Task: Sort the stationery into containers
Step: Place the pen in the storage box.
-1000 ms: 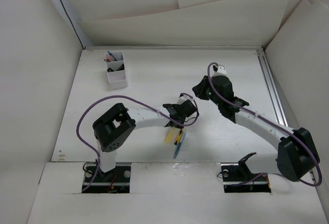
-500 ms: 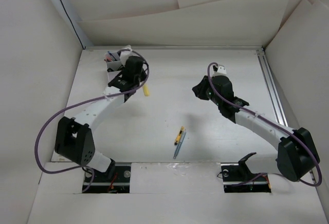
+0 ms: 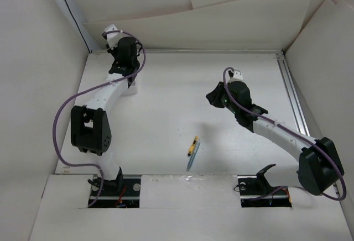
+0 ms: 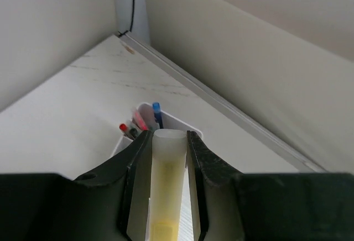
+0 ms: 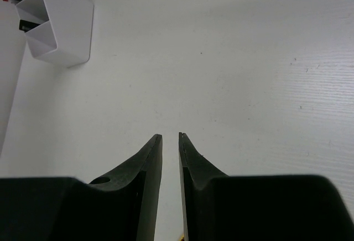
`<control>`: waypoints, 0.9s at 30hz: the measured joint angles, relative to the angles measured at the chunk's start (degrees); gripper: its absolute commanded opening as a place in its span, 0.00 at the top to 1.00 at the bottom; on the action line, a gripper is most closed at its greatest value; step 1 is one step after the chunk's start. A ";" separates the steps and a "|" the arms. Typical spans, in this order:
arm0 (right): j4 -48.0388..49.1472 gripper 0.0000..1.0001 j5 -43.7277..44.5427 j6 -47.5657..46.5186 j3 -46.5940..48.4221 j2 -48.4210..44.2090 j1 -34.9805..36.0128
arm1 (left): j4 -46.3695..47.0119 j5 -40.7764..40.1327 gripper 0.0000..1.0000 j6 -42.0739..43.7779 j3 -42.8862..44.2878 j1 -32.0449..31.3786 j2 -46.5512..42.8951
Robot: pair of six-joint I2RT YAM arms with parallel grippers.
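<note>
Top view: left gripper (image 3: pixel 123 64) over the box (image 3: pixel 131 90), teal pen (image 3: pixel 193 157) on the counter (image 3: pixel 166 103) well apart from it; left wrist: fingers clamp a yellow highlighter (image 4: pixel 167 186) above the box; right wrist: right gripper (image 5: pixel 170 137) fingers nearly closed, empty, well apart from the box.

Yellow highlighter (image 4: pixel 167 205), white box (image 5: pixel 65 28)

no readable text, no label, no brand, no number, no sign on any thing in these views

table (image 3: pixel 166 92): white | walls (image 3: pixel 33 86): white panels | rail (image 3: pixel 293 94): metal, right edge
</note>
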 measured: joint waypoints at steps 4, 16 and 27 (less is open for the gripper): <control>0.02 0.76 -0.44 0.00 0.00 0.02 0.00 | 4.55 -3.67 0.97 7.26 1.99 -0.04 6.14; 0.31 0.76 -1.73 -0.09 0.00 -0.04 0.00 | 14.82 -7.76 0.97 19.76 7.50 1.16 18.93; 0.98 0.76 -1.86 -0.70 0.00 -0.04 0.00 | 22.21 -8.26 0.97 24.15 8.02 1.51 21.35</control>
